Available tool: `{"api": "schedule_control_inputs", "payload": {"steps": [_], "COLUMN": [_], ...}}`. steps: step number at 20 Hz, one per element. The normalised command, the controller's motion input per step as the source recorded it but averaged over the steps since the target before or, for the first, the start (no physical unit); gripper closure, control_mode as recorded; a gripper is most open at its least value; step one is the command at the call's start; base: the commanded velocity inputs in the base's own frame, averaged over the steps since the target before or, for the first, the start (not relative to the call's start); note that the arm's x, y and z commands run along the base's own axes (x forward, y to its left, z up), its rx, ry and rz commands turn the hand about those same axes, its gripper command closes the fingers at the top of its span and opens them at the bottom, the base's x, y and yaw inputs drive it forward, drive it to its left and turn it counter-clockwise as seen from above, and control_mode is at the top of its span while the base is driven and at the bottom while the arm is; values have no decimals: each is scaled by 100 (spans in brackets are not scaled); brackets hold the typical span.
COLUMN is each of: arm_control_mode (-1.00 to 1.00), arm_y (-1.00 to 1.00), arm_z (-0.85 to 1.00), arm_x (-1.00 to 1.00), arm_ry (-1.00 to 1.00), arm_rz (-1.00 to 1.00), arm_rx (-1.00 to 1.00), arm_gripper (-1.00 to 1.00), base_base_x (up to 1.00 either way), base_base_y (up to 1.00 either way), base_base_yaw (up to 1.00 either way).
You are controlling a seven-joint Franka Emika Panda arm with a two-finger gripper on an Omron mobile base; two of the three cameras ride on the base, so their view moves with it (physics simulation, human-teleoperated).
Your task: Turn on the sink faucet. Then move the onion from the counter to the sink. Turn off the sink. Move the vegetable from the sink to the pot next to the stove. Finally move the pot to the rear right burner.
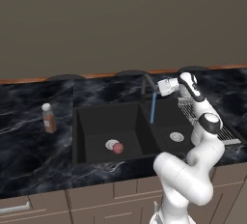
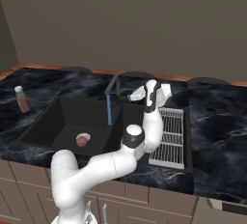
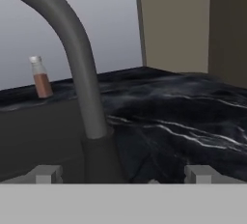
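The slim black sink faucet (image 1: 147, 80) (image 2: 115, 84) stands behind the divider of the black double sink (image 1: 106, 121) (image 2: 53, 121). A blue stream of water (image 1: 153, 108) (image 2: 109, 109) falls from its spout. The onion (image 1: 118, 148) (image 2: 81, 141), a small reddish-pink ball, lies in the left basin beside the silver drain. My gripper (image 1: 157, 90) (image 2: 131, 95) (image 3: 123, 175) is open, level with the faucet's base and just right of it. In the hand view the faucet's neck (image 3: 77, 59) rises between the two fingertips (image 3: 48, 174), close in front. Nothing is held.
A brown bottle with a white cap (image 1: 48, 118) (image 2: 21, 99) (image 3: 41, 77) stands on the black marble counter (image 1: 29, 141) left of the sink. A silver wire rack (image 1: 226, 133) (image 2: 169, 136) lies right of the sink, under my arm.
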Motion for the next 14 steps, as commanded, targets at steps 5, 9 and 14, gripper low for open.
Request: {"api": "schedule_control_inputs", "payload": {"steps": [5,9,14], "arm_control_mode": [-100,-100,-100], "arm_y": [48,50,51], "arm_z": [11,12,10], "arm_x": [-1,0,0], "arm_ry": [2,3,4], "arm_rz": [0,0,0], "arm_rx": [0,0,0], "arm_gripper": [-100,-100,-100], "base_base_x": [0,0,0], "base_base_y": [0,0,0], "base_base_yaw": [0,0,0]}}
